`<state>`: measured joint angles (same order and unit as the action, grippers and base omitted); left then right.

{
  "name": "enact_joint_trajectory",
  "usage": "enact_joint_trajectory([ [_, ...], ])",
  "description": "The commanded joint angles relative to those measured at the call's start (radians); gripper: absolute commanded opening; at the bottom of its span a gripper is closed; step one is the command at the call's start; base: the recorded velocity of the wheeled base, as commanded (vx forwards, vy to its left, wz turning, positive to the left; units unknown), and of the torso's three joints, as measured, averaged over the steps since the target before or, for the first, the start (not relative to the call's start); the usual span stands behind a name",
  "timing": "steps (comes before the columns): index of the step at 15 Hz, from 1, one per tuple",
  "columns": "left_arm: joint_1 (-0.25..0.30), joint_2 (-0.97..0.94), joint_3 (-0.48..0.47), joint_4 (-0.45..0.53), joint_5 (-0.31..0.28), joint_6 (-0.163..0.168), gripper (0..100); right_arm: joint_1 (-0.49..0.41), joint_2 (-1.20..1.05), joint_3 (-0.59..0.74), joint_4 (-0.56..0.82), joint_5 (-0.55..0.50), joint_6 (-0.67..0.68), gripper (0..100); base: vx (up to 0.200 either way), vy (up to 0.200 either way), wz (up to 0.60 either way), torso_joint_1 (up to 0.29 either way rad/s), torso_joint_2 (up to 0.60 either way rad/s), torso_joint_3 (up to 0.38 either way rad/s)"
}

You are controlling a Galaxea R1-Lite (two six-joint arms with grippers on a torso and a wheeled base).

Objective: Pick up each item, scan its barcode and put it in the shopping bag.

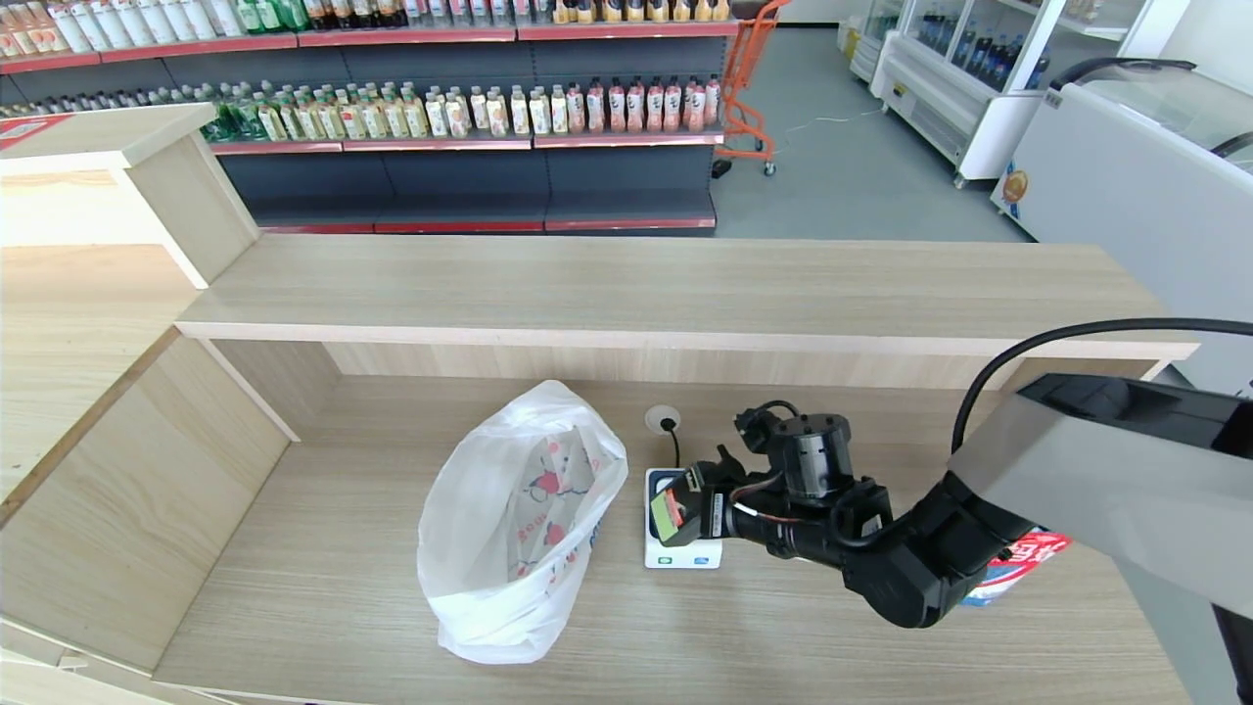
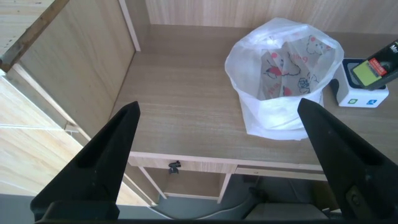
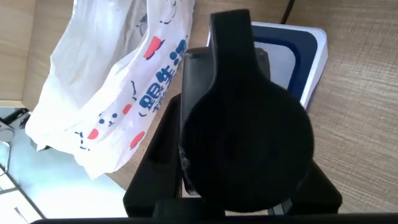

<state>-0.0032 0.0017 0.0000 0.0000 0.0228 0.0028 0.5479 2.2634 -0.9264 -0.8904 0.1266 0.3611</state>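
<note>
One table (image 1: 323, 587) carried everything. One white shopping bag (image 1: 489, 587) stood open near the table's middle. No packs could be seen in it, and the pattern was printed on the plastic. One red-and-blue packet (image 1: 1023, 558) lay toward the right edge, mostly covered by the right arm. One white scanner (image 1: 685, 560) sat just beside the bag, on the side toward the right edge. One small item (image 1: 668, 516), green and red on its face, hung above the scanner. The right gripper (image 1: 690, 499) had its fingers closed on it, and no barcode could be made out. The left gripper (image 2: 217, 109) hung by the front edge, fingers spread wide and holding nothing.
</note>
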Motion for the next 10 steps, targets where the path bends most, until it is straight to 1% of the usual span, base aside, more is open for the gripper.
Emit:
enact_joint_trajectory([
  [1, 0.000, 0.000, 0.000, 0.000, 0.000, 0.000, 100, 0.003, 0.024, 0.000, -0.001, -0.013, -0.001, 0, 0.000, 0.000, 0.00, 0.000, 0.00, 0.000],
  [2, 0.000, 0.000, 0.000, 0.000, 0.000, 0.000, 100, 0.003, 0.019, 0.000, -0.019, -0.018, 0.012, 0, 0.000, 0.000, 0.00, 0.000, 0.00, 0.000],
  [3, 0.000, 0.000, -0.002, 0.000, 0.000, 0.000, 100, 0.003, -0.025, -0.002, -0.051, -0.013, 0.087, 0, 0.000, 0.000, 0.00, 0.000, 0.00, 0.000],
  [5, 0.000, 0.000, 0.000, 0.000, 0.000, 0.000, 100, 0.009, -0.124, -0.012, -0.056, -0.002, 0.230, 0, 0.000, 0.000, 0.00, 0.000, 0.00, 0.000],
  [6, 0.000, 0.000, 0.000, 0.000, 0.000, 0.000, 100, 0.010, -0.246, 0.026, -0.036, -0.002, 0.242, 0, 0.000, 0.000, 0.00, 0.000, 0.00, 0.000],
  [8, 0.000, 0.000, -0.002, 0.000, 0.000, 0.000, 100, 0.004, -0.397, 0.098, 0.033, -0.002, 0.185, 0, 0.000, 0.000, 0.00, 0.000, 0.00, 0.000],
  [9, 0.000, 0.000, 0.000, 0.000, 0.000, 0.000, 100, -0.014, -0.498, 0.159, 0.111, -0.004, 0.033, 0, 0.000, 0.000, 0.00, 0.000, 0.00, 0.000],
  [10, 0.000, 0.000, -0.002, 0.000, 0.000, 0.000, 100, -0.039, -0.551, 0.213, 0.114, -0.002, -0.077, 0, 0.000, 0.000, 0.00, 0.000, 0.00, 0.000],
])
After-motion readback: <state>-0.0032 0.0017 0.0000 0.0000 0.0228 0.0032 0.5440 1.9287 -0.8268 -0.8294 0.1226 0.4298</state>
